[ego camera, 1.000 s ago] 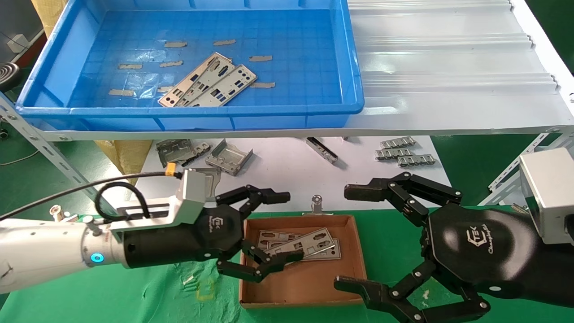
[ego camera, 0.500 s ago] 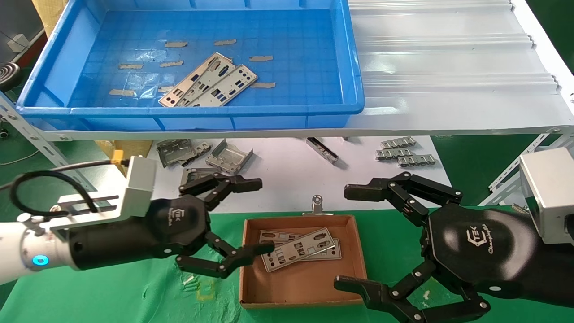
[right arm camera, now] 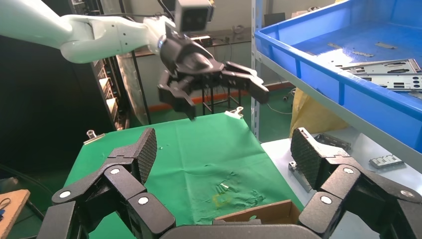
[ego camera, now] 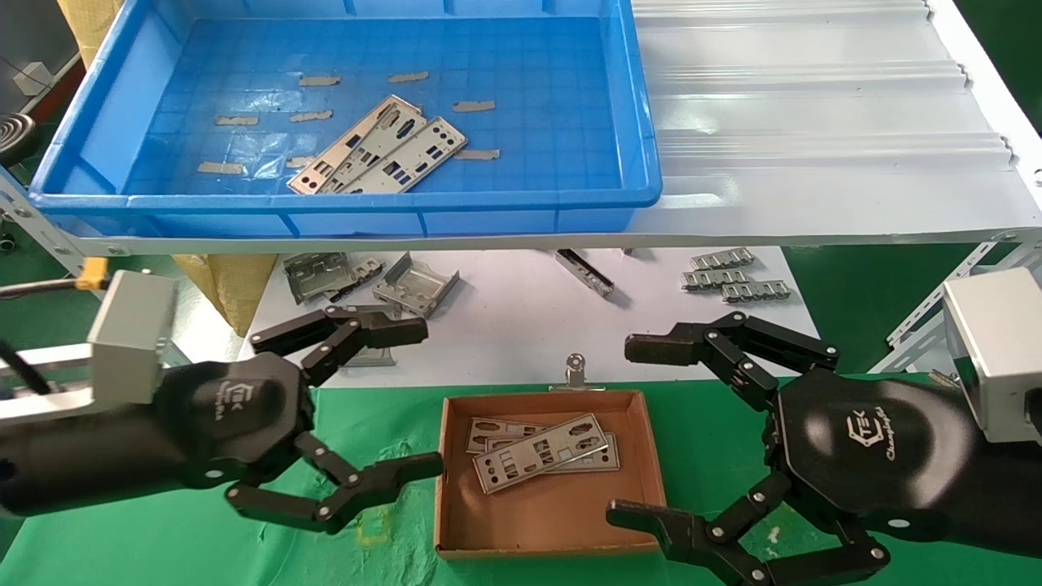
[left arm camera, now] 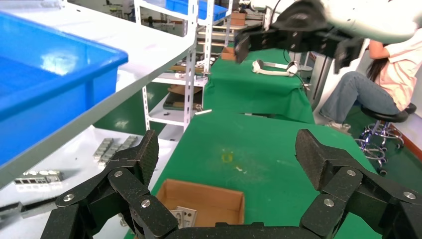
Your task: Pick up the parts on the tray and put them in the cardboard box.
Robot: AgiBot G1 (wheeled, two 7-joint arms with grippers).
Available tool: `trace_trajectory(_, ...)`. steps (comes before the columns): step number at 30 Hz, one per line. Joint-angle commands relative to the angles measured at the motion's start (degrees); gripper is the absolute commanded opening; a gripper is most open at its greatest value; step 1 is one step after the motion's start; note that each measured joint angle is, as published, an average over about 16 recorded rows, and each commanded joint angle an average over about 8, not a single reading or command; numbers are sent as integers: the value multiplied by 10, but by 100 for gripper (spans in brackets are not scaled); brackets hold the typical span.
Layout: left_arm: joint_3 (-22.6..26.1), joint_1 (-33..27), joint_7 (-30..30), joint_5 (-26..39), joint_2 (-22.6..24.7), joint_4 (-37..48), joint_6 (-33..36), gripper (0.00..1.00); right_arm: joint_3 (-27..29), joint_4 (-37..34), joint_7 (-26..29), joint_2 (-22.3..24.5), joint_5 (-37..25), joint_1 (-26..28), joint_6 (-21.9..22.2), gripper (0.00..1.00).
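Three silver parts (ego camera: 378,146) lie overlapped on the floor of the blue tray (ego camera: 122,106) on the upper shelf; they also show in the right wrist view as parts (right arm camera: 393,67) in the tray (right arm camera: 318,64). The cardboard box (ego camera: 553,521) sits on the green cloth, with several parts (ego camera: 541,448) stacked in its far half. My left gripper (ego camera: 415,397) is open and empty, just left of the box. My right gripper (ego camera: 635,431) is open and empty at the box's right edge. In the left wrist view the box (left arm camera: 209,199) and its parts (left arm camera: 183,215) lie below the open left gripper (left arm camera: 229,152).
Bent grey brackets (ego camera: 415,285) and ridged strips (ego camera: 733,277) lie on the white lower surface behind the box. A white corrugated sheet (ego camera: 814,122) covers the shelf right of the tray. A binder clip (ego camera: 575,370) sits at the box's far edge. Green cloth (ego camera: 163,553) spreads under both arms.
My left gripper has drawn back to the left, out of the box, still open. The top plate stays lying in the box. The right arm has not moved.
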Motion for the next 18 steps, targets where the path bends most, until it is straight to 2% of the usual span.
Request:
trace_trajectory(1,-9,8,-13,-3,-12,-22,-2,100,0,0,0,0,0,0,0,100)
trace_trajectory(18,-79,63,-106,-22,-101,-184,-16,100,0,0,0,0,0,0,0,100)
